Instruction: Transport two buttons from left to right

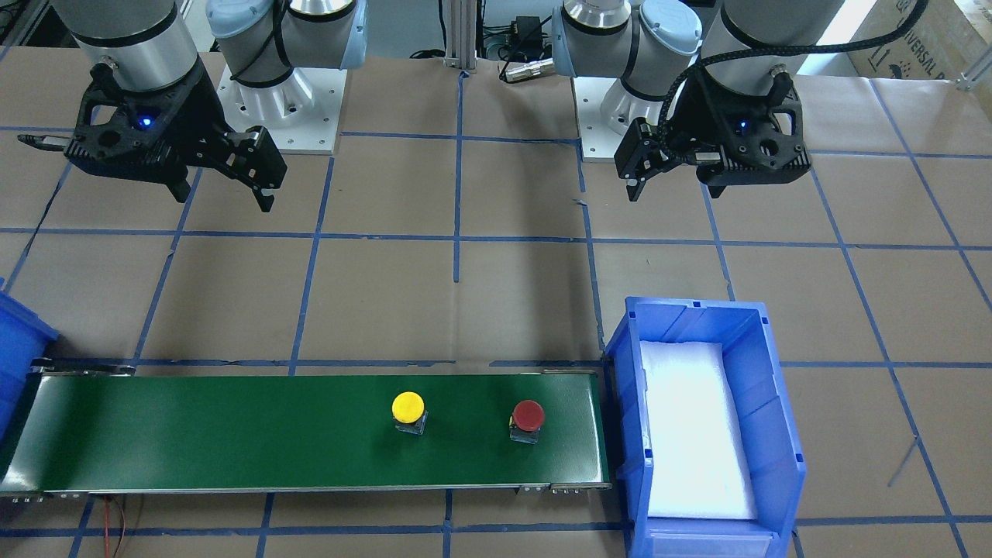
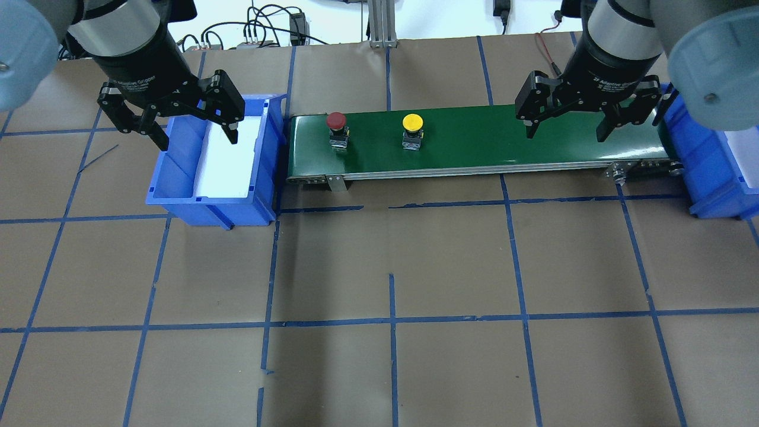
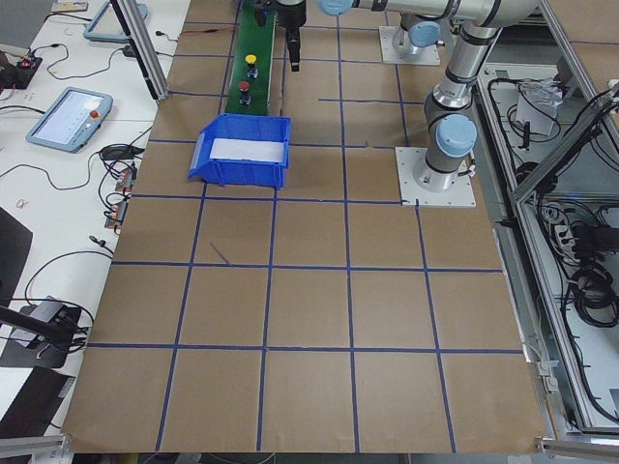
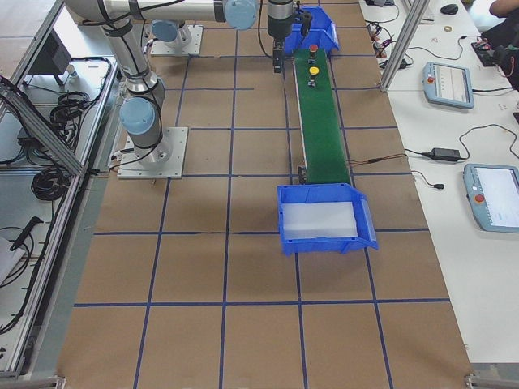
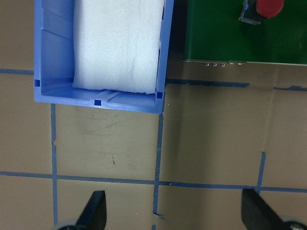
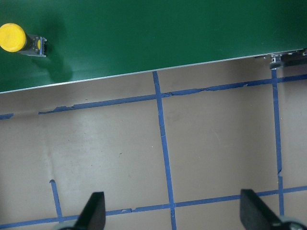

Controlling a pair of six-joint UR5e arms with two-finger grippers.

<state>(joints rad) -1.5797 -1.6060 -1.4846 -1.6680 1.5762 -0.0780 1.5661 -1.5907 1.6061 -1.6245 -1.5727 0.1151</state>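
The yellow-capped button (image 1: 408, 409) and the red-capped button (image 1: 528, 418) stand upright on the green conveyor belt (image 1: 232, 434), apart from each other. In the overhead view the red button (image 2: 336, 123) is near the belt's left end and the yellow button (image 2: 413, 126) is to its right. My left gripper (image 2: 197, 133) is open and empty, high above the table on the robot's side of the left blue bin (image 2: 213, 207). My right gripper (image 2: 565, 127) is open and empty, high on the robot's side of the belt's right part. The left wrist view shows the red button (image 5: 268, 7); the right wrist view shows the yellow button (image 6: 13, 38).
The left bin (image 1: 775, 387) holds only a white foam pad (image 1: 694, 426). A second blue bin (image 2: 711, 178) stands at the belt's right end. The brown paper table (image 2: 391, 267) has a blue tape grid. The arm bases (image 1: 279, 101) stand at the table's robot side.
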